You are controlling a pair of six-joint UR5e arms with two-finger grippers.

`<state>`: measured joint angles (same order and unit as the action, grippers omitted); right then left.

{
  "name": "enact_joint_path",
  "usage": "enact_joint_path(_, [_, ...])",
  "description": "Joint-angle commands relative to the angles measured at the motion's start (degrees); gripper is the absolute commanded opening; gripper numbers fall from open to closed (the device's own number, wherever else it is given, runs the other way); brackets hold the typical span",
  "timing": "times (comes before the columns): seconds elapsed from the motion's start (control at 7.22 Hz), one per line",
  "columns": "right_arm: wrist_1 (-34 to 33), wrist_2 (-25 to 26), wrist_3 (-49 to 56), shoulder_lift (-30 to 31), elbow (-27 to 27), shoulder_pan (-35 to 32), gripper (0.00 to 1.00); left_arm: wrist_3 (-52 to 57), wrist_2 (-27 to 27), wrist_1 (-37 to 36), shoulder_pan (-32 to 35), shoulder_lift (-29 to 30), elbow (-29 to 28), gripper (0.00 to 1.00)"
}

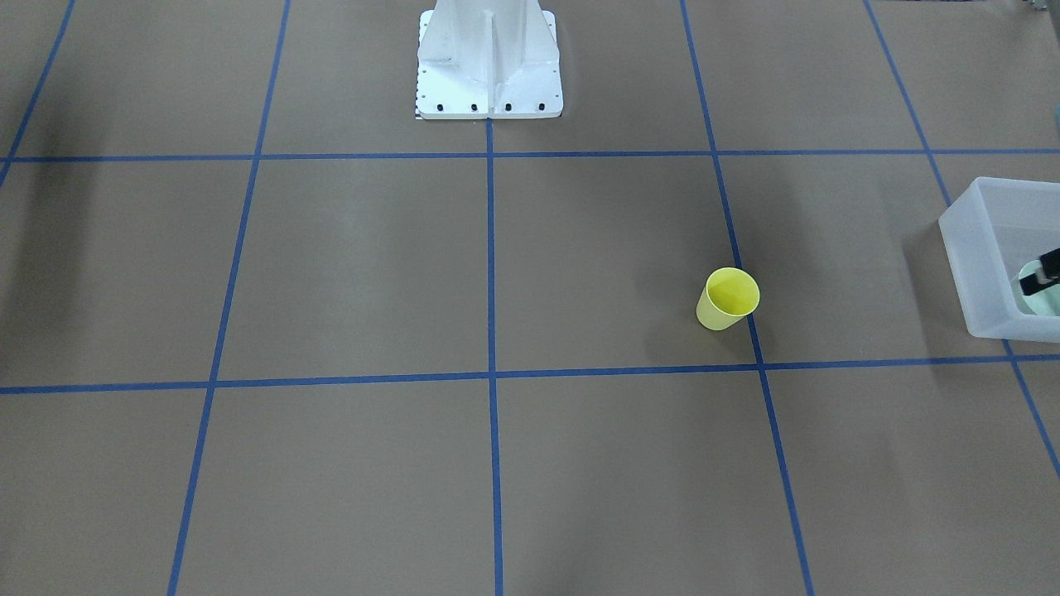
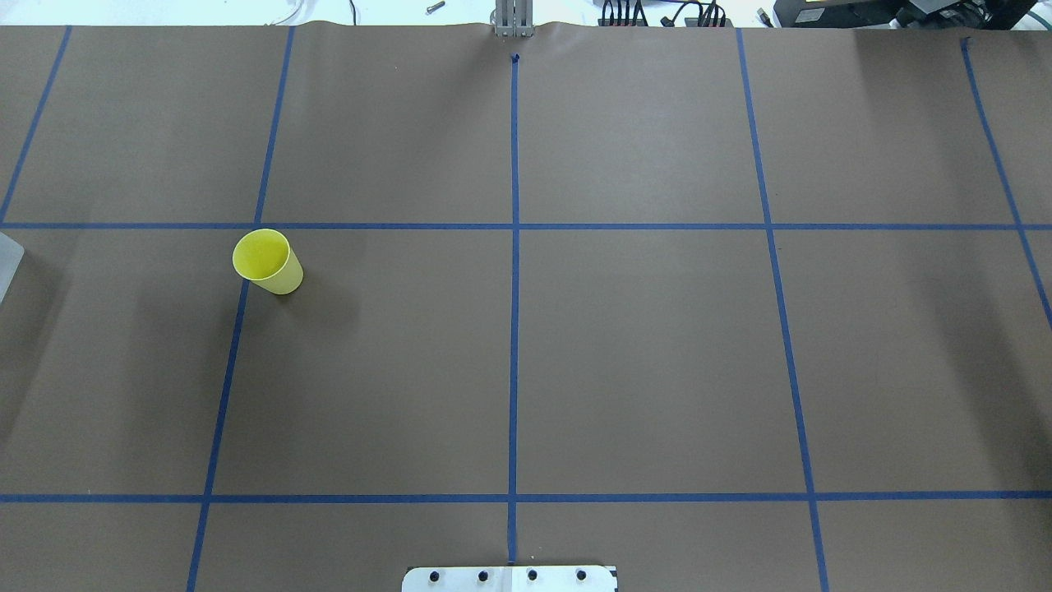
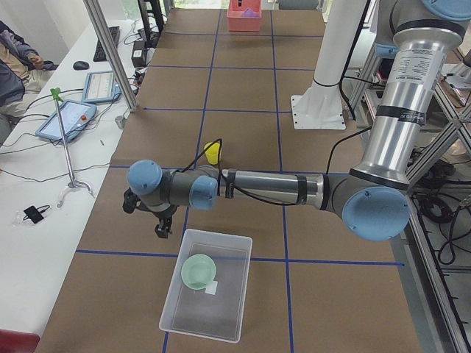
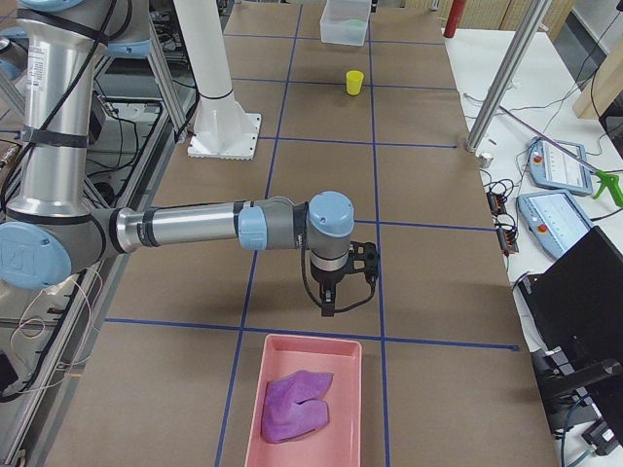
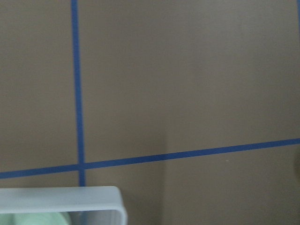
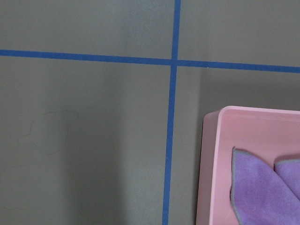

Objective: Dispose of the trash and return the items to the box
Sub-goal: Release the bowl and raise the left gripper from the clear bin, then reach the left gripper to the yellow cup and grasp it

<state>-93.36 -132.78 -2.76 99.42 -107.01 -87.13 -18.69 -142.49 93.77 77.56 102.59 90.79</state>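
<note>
The pale mint-green bowl (image 3: 199,271) sits inside the translucent white box (image 3: 221,323) at the table's left end, with a small white scrap (image 3: 211,287) at its rim. The box's corner also shows in the left wrist view (image 5: 93,194). My left gripper (image 3: 162,229) hangs just beside the box's far corner; I cannot tell if it is open. A yellow cup (image 1: 729,298) stands upright on the table, apart from the box. My right gripper (image 4: 329,304) hovers over the table just short of the pink tray (image 4: 277,365); I cannot tell its state.
A purple cloth (image 4: 297,404) lies in the pink tray at the table's right end, and it also shows in the right wrist view (image 6: 262,187). The white pedestal base (image 1: 489,66) stands at the robot's side. Blue tape lines grid the brown table.
</note>
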Motion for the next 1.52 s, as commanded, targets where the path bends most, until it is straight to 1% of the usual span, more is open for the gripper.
enact_joint_path(0.0, [0.10, -0.73, -0.93, -0.02, -0.04, 0.03, 1.00, -22.87, 6.65, 0.18, -14.30, -0.11, 12.60, 0.99])
enact_joint_path(0.14, [0.19, -0.64, -0.93, -0.02, -0.04, 0.03, 1.00, -29.06, 10.53, 0.10, -19.33, -0.02, 16.22, 0.99])
enact_joint_path(0.28, [0.28, -0.64, -1.02, -0.02, 0.05, 0.38, 1.00, -31.82, 12.48, 0.18, -22.68, 0.50, 16.35, 0.99])
enact_joint_path(0.42, [0.45, -0.73, -2.76, -0.02, -0.47, 0.99, 1.00, -32.11, 13.19, 0.10, -23.76, 2.16, 15.57, 0.98])
enact_joint_path(0.69, [0.46, -0.64, -4.89, 0.07, -1.18, 2.23, 1.00, -32.02, 13.11, 0.27, -23.77, 6.81, 9.61, 0.98])
enact_joint_path(0.83, [0.46, -0.56, -4.80, 0.07, -1.18, 2.32, 1.00, -32.11, 13.37, 0.62, -23.77, 6.92, 7.93, 0.98])
enact_joint_path(1.25, [0.46, -0.12, -4.63, 0.15, -1.18, 2.32, 1.00, -36.22, 14.17, 8.77, -25.61, 6.75, 2.83, 0.98])
enact_joint_path(1.39, [0.46, -0.11, -4.63, 0.33, -1.18, 2.32, 1.00, -37.46, 14.17, 10.63, -26.66, 6.66, 2.21, 0.98])
